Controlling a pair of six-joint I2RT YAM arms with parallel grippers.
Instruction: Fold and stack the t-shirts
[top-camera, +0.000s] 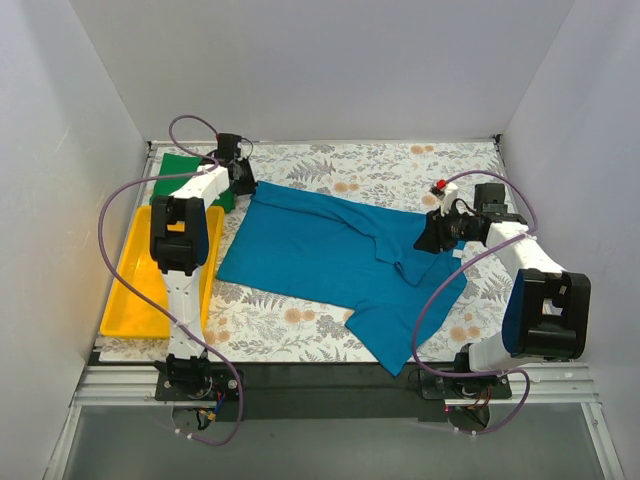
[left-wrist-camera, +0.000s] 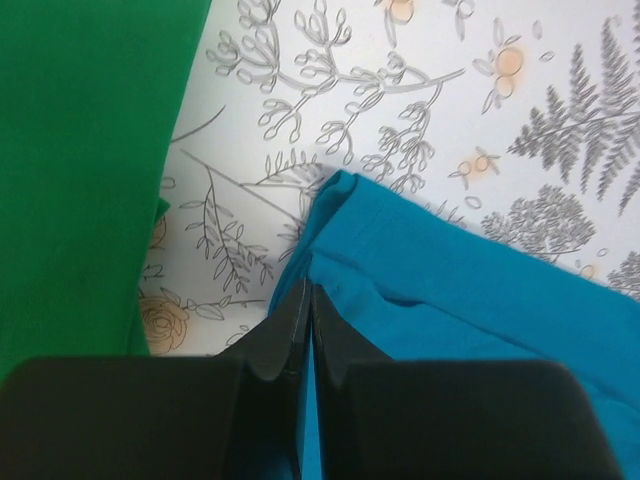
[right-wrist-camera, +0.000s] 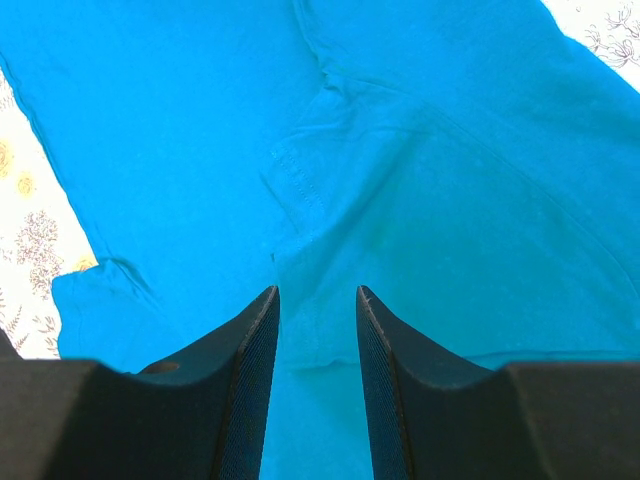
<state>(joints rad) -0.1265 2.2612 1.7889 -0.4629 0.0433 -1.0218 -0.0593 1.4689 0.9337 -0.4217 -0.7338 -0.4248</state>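
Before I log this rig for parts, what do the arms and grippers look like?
The left arm and right arm are white links with black joints, each trailing a purple cable. The left gripper and right gripper have black, tapered fingers, the right's ribbed inside.

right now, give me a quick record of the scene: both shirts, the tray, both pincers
teal t-shirt: spread out on the floral table cover, rumpled on its right side
green t-shirt: small flat rectangle at the far left corner
yellow tray: along the table's left edge
left pincer: shut, pinching the teal t-shirt's far left corner
right pincer: open above the teal t-shirt's right part, holding nothing
stack: not yet made
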